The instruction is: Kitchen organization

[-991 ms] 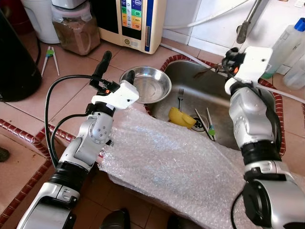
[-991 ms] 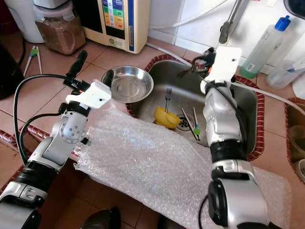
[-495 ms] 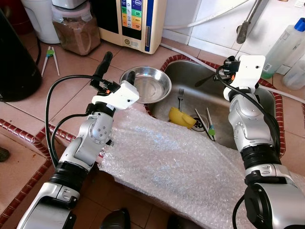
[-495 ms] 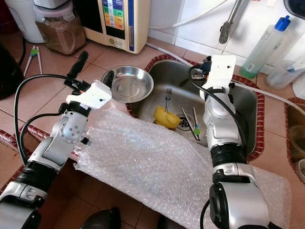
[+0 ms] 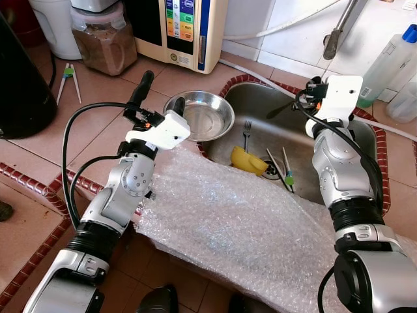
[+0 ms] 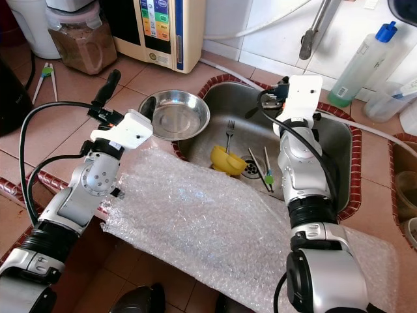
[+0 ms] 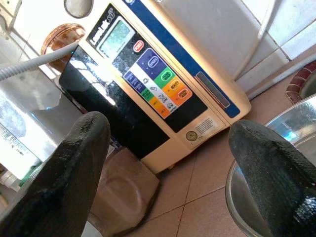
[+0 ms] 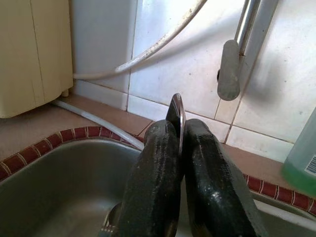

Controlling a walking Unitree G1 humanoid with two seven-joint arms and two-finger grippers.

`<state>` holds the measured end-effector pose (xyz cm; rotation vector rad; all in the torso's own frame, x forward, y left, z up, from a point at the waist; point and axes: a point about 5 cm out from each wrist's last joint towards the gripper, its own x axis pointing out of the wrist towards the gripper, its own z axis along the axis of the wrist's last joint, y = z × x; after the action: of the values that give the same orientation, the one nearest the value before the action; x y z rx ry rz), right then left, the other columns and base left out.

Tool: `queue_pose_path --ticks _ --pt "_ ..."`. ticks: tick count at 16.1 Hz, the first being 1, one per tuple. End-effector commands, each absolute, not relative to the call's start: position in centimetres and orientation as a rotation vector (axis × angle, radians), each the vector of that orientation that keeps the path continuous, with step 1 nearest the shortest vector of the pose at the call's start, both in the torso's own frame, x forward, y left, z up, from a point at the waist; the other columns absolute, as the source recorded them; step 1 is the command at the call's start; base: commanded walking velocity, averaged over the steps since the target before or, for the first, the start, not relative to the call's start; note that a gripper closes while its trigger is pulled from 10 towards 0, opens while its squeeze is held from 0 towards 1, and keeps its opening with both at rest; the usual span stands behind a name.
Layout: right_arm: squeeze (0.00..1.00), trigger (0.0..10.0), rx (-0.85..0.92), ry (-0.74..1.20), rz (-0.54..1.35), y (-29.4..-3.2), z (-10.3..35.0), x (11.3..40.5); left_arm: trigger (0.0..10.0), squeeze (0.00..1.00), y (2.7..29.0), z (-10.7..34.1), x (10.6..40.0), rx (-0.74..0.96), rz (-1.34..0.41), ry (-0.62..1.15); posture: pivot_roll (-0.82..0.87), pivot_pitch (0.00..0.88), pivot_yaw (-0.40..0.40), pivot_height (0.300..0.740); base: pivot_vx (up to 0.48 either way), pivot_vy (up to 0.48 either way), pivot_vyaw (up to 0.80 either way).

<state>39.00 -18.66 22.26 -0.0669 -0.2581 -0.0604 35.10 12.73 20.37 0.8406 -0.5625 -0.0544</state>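
My right gripper (image 5: 305, 99) hovers over the back of the steel sink (image 5: 296, 134), shut on a thin metal utensil (image 8: 176, 106) whose dark end (image 5: 279, 110) points left. My left gripper (image 5: 161, 91) stands open above the tiled counter, its fingers straddling the left rim of a steel bowl (image 5: 205, 114), with nothing between them. In the sink lie a yellow item (image 5: 247, 161), a fork (image 5: 247, 135) and green-tipped chopsticks (image 5: 287, 171). A sheet of bubble wrap (image 5: 241, 222) covers the front counter edge.
A cream water machine (image 5: 189, 29) and a brown-filled jar (image 5: 101, 39) stand at the back left. Training chopsticks (image 5: 68, 78) lie on the tiles beside a black appliance (image 5: 19, 85). The faucet (image 5: 335, 36) hangs over the sink; plastic bottles (image 5: 391, 55) stand at the right.
My right gripper has come down a little and turned over the sink, so the utensil's end now sticks out to the left. The left arm has not moved.
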Motion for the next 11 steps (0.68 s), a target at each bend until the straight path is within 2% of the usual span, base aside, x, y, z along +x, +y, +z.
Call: queue_pose_path --ticks 1,11 --pt "0.0 0.0 -0.115 -0.229 -0.078 -19.22 21.5 38.92 10.0 1.0 12.57 20.46 35.22 0.822 -0.057 -0.556 0.05 0.117 -0.056 0.74 0.0 0.0 0.0" --pt "0.0 0.0 -0.115 -0.229 -0.078 -19.22 21.5 38.92 10.0 1.0 12.57 20.46 35.22 0.822 -0.057 -0.556 0.05 0.117 -0.056 0.74 0.0 0.0 0.0"
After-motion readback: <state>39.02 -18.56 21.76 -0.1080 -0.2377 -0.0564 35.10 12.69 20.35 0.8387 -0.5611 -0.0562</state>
